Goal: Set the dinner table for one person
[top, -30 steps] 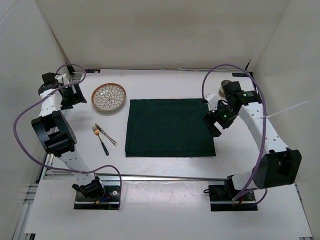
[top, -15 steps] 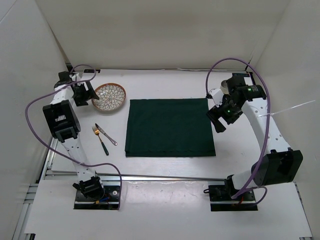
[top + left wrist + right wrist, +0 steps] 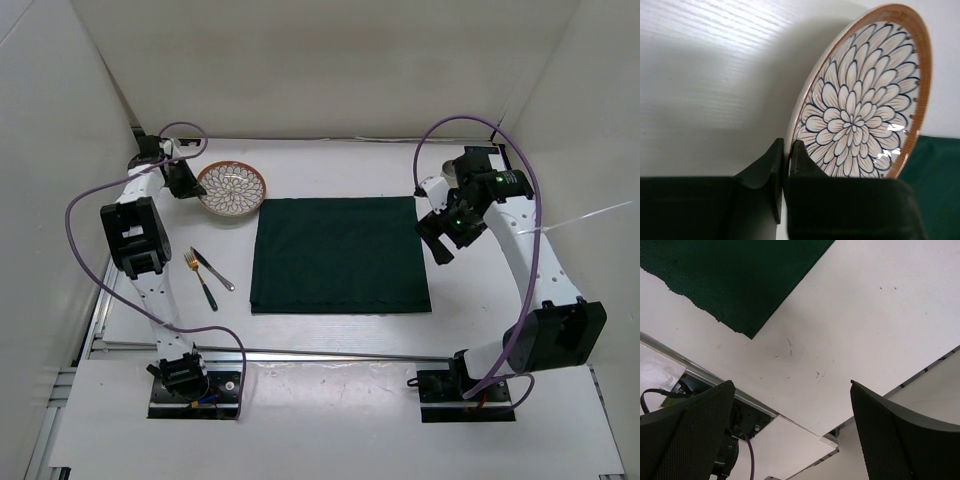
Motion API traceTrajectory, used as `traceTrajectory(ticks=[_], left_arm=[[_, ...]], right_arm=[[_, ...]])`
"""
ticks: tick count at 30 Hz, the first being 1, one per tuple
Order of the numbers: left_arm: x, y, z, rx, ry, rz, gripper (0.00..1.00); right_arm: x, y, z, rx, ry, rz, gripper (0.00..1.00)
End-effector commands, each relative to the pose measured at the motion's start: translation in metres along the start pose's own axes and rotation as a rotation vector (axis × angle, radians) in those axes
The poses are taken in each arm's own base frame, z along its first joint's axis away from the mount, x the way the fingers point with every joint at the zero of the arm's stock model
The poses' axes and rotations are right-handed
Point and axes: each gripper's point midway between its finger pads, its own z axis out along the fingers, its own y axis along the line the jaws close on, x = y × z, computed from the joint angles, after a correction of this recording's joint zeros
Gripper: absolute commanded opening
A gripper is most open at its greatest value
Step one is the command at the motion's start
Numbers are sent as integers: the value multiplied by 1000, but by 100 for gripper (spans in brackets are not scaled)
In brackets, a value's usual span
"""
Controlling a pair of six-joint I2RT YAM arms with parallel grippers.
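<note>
Top view, table: the white dinner table fills the middle of the frame, with a metal rail along its lower edge.
Top view, plate: the flower-patterned plate is at upper left, and its rim reaches the top-left corner of the green cloth.
Top view, cutlery: the fork and knife lie side by side, left of the cloth and below the plate.
Top view, arms: the left gripper is at the plate's left rim. The right gripper hangs by the cloth's right edge.
Left wrist view, jaws: they are nipped narrow on the plate's rim, with one finger outside it and the other on the patterned face.
Left wrist view, tilt: the plate looks tipped up on the held side, with a shadow under it. A wedge of cloth shows at lower right.
Right wrist view, jaws: they are spread wide with nothing between them. Below are bare table and the cloth's corner at upper left.
Step in hand: I'd say the plate is being carried onto the cloth.
Doing it well: the pinch sits on one thin edge, so most of the weight hangs free. The grip should be firm and the plate low and near level. It should travel right and down-frame to the cloth's middle. The free rim should touch first, and only then should the jaws open. Sliding would ruck the cloth, and the path should pass clear of the cutlery.
</note>
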Motion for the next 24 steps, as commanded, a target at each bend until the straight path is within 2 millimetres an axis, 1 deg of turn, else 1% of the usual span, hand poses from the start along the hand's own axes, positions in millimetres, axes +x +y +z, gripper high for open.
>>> traceTrajectory(ticks=[1, 2, 3, 4, 5, 6, 7, 8, 9, 10, 11, 12, 13, 14, 15, 16, 18, 19, 20, 21, 22, 23, 24], left_arm=[[8, 35, -2, -190, 6, 46, 10], [-6, 34, -19, -180, -35, 28, 10], [-8, 34, -26, -165, -44, 10, 10], [-13, 27, -35, -111, -58, -7, 10], [-28, 30, -56, -96, -105, -34, 10], [-40, 24, -70, -56, -138, -41, 10], [-46, 5, -83, 62, -146, -33, 10], [-56, 2, -97, 108, -173, -30, 10], [-65, -17, -115, 169, -202, -2, 10], [-74, -34, -133, 252, -225, 26, 10], [-81, -47, -152, 279, -257, 53, 10], [-82, -63, -161, 317, -267, 81, 10], [-83, -79, -175, 390, -271, 110, 10], [-77, -101, -179, 433, -261, 142, 10], [-75, -118, -194, 473, -272, 176, 10], [-61, -146, -196, 543, -235, 212, 10], [-40, -177, -200, 604, -198, 263, 10], [-23, -191, -202, 623, -176, 289, 10], [2, -221, -199, 668, -128, 339, 10], [18, -236, -197, 690, -95, 358, 10], [39, -242, -187, 691, -54, 382, 10], [55, -253, -183, 697, -27, 407, 10], [81, -273, -176, 721, 29, 439, 10]], right_arm=[[-2, -6, -19, 66, -37, 4, 100], [0, -5, -16, 59, -27, 6, 100], [2, -7, -17, 62, -26, 14, 100], [5, -7, -17, 64, -24, 23, 100], [8, -6, -14, 57, -14, 25, 100], [8, -6, -14, 57, -13, 15, 100], [12, -6, -11, 52, -1, 25, 100], [14, -6, -7, 50, 3, 26, 100], [14, -7, -10, 62, 0, 25, 100], [19, -9, -8, 66, 16, 35, 100], [21, -8, -6, 61, 24, 36, 100], [21, -8, -6, 61, 24, 36, 100], [21, -8, -6, 61, 24, 36, 100], [23, -7, -4, 56, 31, 37, 100], [23, -7, -4, 56, 31, 37, 100], [23, -9, -4, 68, 29, 36, 100], [23, -9, -4, 68, 29, 36, 100], [21, -12, -6, 81, 27, 36, 100], [21, -12, -6, 81, 27, 36, 100], [20, -13, -6, 86, 19, 35, 100], [18, -16, -9, 101, 14, 34, 100], [16, -17, -9, 106, 7, 33, 100], [15, -20, -12, 124, 5, 33, 100]])
